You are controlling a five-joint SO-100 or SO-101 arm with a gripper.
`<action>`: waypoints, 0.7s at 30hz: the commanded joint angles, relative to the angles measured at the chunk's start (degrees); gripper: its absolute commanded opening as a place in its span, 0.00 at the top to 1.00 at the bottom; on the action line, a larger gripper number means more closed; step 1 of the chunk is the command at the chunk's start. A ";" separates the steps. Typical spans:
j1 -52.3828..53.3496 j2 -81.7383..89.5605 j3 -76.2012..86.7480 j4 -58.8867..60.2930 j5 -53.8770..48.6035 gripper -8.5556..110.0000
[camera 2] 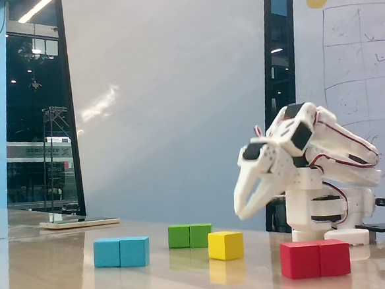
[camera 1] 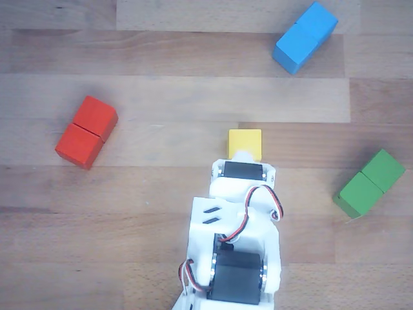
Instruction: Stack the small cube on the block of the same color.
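Observation:
The small yellow cube [camera 1: 245,143] lies on the wooden table, just beyond the front of my arm in the other view. In the fixed view it [camera 2: 226,245] stands between the green and red blocks. My gripper [camera 2: 239,212] hangs a little above the cube and to its right in the fixed view, pointing down, not touching it. Its jaws lie together and hold nothing. In the other view the fingertips are hidden under the white wrist [camera 1: 243,173].
A red double block [camera 1: 86,132] [camera 2: 315,259] lies to the left in the other view. A blue one [camera 1: 305,37] [camera 2: 121,252] lies at the top right, a green one [camera 1: 370,183] [camera 2: 190,236] at the right. The arm's base [camera 2: 326,214] stands behind the red block.

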 commanded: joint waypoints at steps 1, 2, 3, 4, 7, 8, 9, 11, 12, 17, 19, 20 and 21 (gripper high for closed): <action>0.09 0.70 -10.81 1.41 -0.35 0.93; 0.09 0.70 -12.13 1.41 -0.44 0.93; 0.09 0.70 -13.27 1.41 -0.44 0.93; -0.18 0.62 -14.33 1.41 -0.44 0.93; -0.53 -2.81 -17.40 1.41 -0.53 0.92; -0.53 -5.01 -18.98 1.41 -0.53 0.92; -0.53 -7.91 -21.09 1.41 -0.53 0.92; -0.53 -14.85 -26.72 1.23 -0.53 0.92; -0.53 -18.90 -29.88 0.97 -0.53 0.92; -0.44 -39.90 -49.39 1.05 0.09 0.92; -0.26 -47.90 -57.48 1.32 0.18 0.92; -0.09 -51.77 -61.08 1.41 0.18 0.92; 0.00 -55.63 -64.42 1.41 0.18 0.92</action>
